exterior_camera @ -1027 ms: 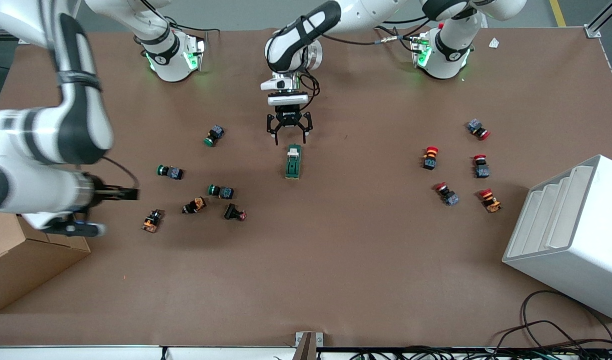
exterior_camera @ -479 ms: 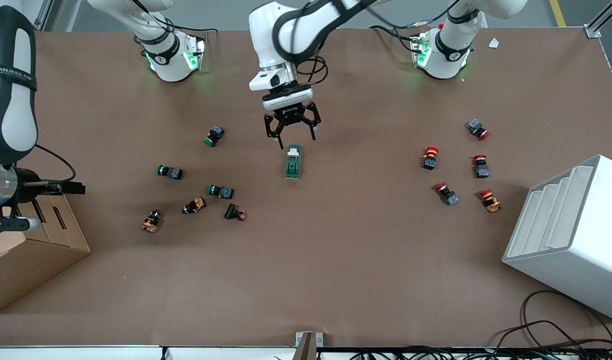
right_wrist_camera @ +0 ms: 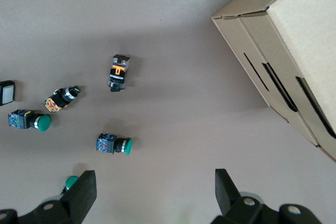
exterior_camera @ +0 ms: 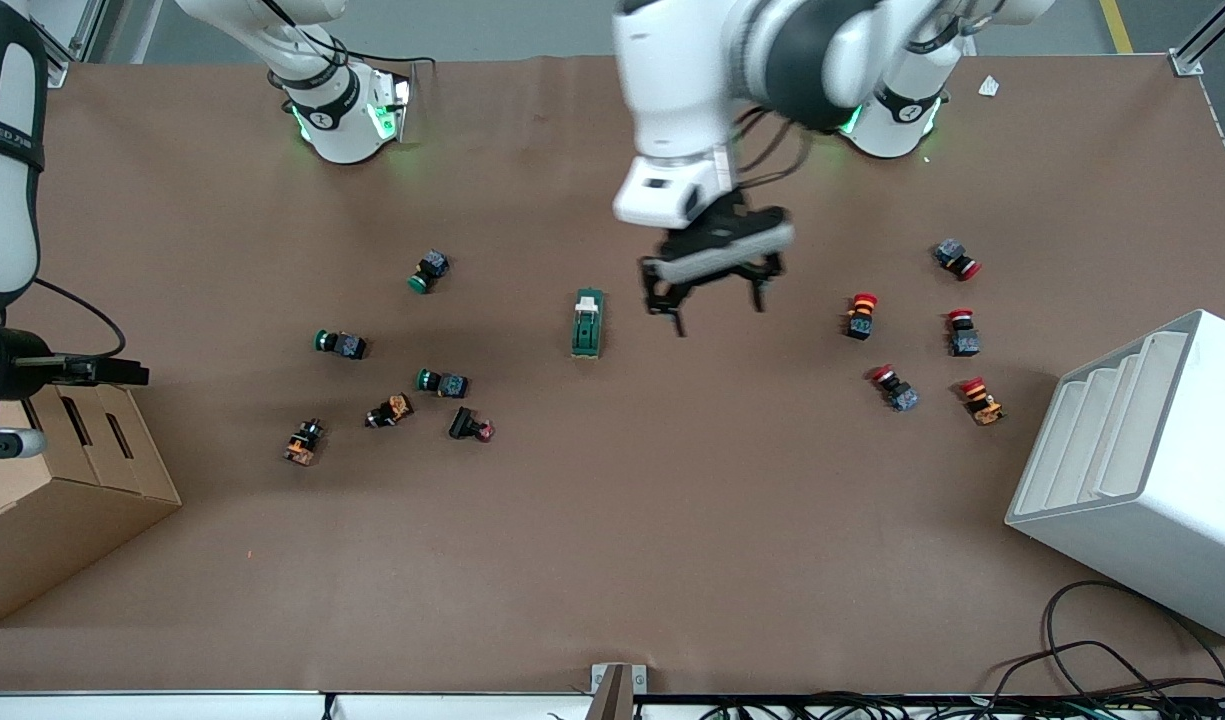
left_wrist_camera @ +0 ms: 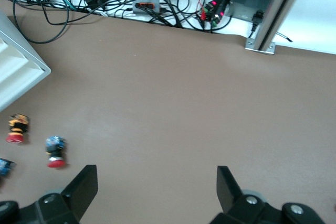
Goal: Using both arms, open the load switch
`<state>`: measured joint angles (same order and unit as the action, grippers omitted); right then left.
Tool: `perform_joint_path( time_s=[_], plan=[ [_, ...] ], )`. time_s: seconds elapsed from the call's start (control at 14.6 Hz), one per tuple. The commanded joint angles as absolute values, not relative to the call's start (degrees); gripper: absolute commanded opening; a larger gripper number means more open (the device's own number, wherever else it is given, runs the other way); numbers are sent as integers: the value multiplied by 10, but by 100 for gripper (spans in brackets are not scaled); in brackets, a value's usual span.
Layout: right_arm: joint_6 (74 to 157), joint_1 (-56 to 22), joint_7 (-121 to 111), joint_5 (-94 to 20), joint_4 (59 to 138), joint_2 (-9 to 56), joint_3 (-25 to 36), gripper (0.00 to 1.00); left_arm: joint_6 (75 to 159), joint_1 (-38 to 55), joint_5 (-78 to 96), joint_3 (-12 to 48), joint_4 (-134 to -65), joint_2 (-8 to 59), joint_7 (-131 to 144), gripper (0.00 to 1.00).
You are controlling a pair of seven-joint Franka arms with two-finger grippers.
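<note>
On the table (exterior_camera: pixel 612 560): one load switch (exterior_camera: pixel 587 323), three green push buttons (exterior_camera: pixel 340 344).

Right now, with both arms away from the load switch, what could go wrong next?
The open left gripper hangs over bare table beside the small dark-green load switch with a white lever; a misaligned return could shove the loose block. The open right gripper sits over the table beside the brown cardboard box, and sweeping back could scatter the green push buttons.

A brown table (exterior_camera: pixel 612 520) is carrying a green load switch (exterior_camera: pixel 586 323), scattered green push buttons (exterior_camera: pixel 340 344) and red push buttons (exterior_camera: pixel 861 314), a cardboard box (exterior_camera: pixel 42 500) and a white rack (exterior_camera: pixel 1142 470).
</note>
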<state>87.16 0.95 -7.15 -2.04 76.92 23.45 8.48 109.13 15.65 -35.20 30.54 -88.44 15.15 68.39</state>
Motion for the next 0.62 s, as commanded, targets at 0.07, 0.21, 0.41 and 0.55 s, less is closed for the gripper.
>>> perform_joint_path(
  time_s=[0.07, 0.21, 0.41, 0.55],
  plan=[
    [866, 18, -76, -26, 803, 180, 76, 100, 1042, 90, -223, 281, -852, 98, 492, 100],
    [864, 18, -76, -22, 839, 137, 76, 100, 1017, 88, -145, 216, -858, 55, 368, 100],
    [867, 11, -76, -11, 900, 61, 75, 100, 952, 78, -57, 128, -859, 7, 185, 100],
    [859, 9, -76, 21, 928, 23, 70, 100, 906, 78, -27, 80, -859, -10, 114, 100]
  ],
)
